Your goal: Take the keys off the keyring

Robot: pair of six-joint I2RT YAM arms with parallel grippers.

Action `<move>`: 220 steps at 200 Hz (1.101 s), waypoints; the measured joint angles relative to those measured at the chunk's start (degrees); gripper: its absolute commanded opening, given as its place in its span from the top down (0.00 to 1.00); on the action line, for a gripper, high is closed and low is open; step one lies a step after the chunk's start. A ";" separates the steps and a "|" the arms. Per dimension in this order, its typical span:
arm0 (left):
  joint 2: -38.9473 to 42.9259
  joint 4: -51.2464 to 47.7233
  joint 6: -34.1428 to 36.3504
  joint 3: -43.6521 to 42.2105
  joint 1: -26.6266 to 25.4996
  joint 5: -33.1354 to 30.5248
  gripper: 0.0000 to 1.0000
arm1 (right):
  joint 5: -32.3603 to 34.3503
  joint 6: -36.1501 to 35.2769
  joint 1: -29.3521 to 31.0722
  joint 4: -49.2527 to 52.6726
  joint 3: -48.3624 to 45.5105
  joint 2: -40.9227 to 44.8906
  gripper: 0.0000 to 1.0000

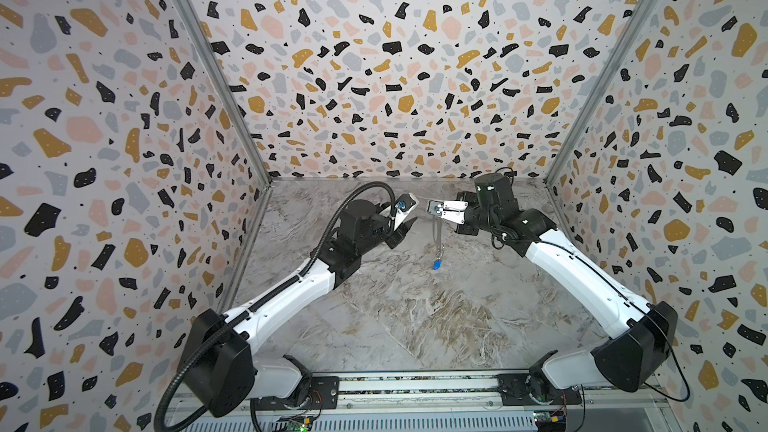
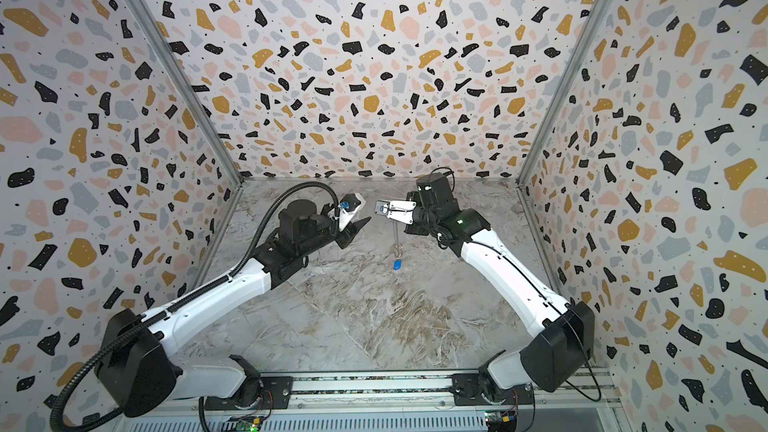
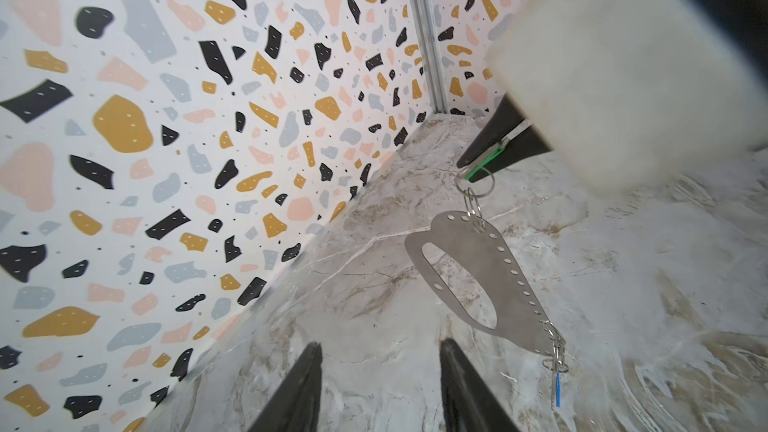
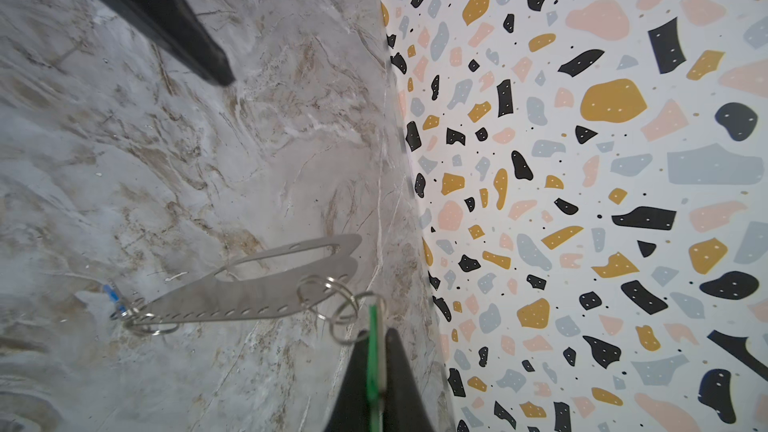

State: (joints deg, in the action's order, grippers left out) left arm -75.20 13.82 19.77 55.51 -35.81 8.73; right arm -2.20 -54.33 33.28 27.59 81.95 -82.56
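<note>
- My two top views sit high above the arm bases, side by side, looking down toward the back wall point(image 1: 374, 76); both cover the whole table point(image 1: 415, 317).
- My left wrist camera sits close to the keyring point(image 3: 498, 280); a pale block point(image 3: 623, 76), too blurred to identify, fills one corner.
- My right wrist camera sees that keyring at a low slant, back wall point(image 4: 582, 160) behind.

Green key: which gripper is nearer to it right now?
Right. The right gripper is shut on the green key, and the keyring hangs from that key by its rings. The left gripper is open, off to the side, touching neither.
</note>
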 measured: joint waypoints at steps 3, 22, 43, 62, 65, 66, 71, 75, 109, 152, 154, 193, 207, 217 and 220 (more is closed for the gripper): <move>0.46 0.98 0.11 -0.81 -0.17 -0.44 0.51 | 0.22 0.20 0.13 0.52 0.46 -0.24 1.00; 2.73 6.23 0.87 -5.09 -2.43 -2.25 0.50 | 1.77 1.86 1.22 3.72 2.82 -1.90 1.00; 3.19 10.23 1.88 -7.08 -4.63 -2.97 0.50 | 3.34 2.99 2.34 6.99 4.50 -3.37 1.00; 3.61 13.81 2.69 -8.96 -5.73 -3.39 0.51 | 4.22 4.20 2.84 10.29 6.47 -4.66 1.00; 3.74 14.40 2.82 -9.33 -5.81 -3.52 0.51 | 4.33 4.31 2.86 10.91 6.91 -4.94 1.00; 3.80 14.67 2.99 -9.55 -5.88 -3.54 0.51 | 4.37 4.37 2.89 11.08 7.04 -4.98 1.00; 4.09 15.47 3.28 -10.21 -6.21 -3.78 0.51 | 4.63 4.81 2.99 12.11 7.93 -5.46 1.00; 4.24 15.96 3.58 -10.67 -6.49 -4.00 0.51 | 4.92 5.29 3.04 12.96 8.74 -5.88 1.00; 4.00 19.37 5.51 -12.31 -9.84 -7.06 0.51 | 6.60 8.46 3.61 16.85 12.66 -8.09 1.00; 2.97 22.25 5.44 -12.87 -12.85 -9.55 0.51 | 7.96 11.65 3.98 20.44 13.38 -8.76 1.00; 2.95 22.29 5.35 -12.87 -12.85 -9.57 0.51 | 7.98 11.82 4.00 20.65 13.46 -8.83 1.00; 1.57 22.53 1.09 -12.87 -12.85 -9.73 0.50 | 8.39 13.94 4.04 21.97 14.53 -9.40 1.00; 0.66 22.62 -0.74 -12.90 -12.87 -9.70 0.48 | 8.52 14.49 4.02 22.10 14.82 -9.42 1.00; -0.26 22.75 -2.23 -12.90 -12.87 -9.75 0.47 | 8.59 14.88 4.04 22.18 14.99 -9.42 1.00; -0.52 22.77 -2.75 -12.90 -12.87 -9.81 0.47 | 8.66 14.93 4.04 22.18 15.04 -9.42 1.00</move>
State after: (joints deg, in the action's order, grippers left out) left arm -75.72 36.60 17.02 42.61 -48.69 -1.08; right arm 6.46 -39.40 37.32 49.78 96.99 -91.98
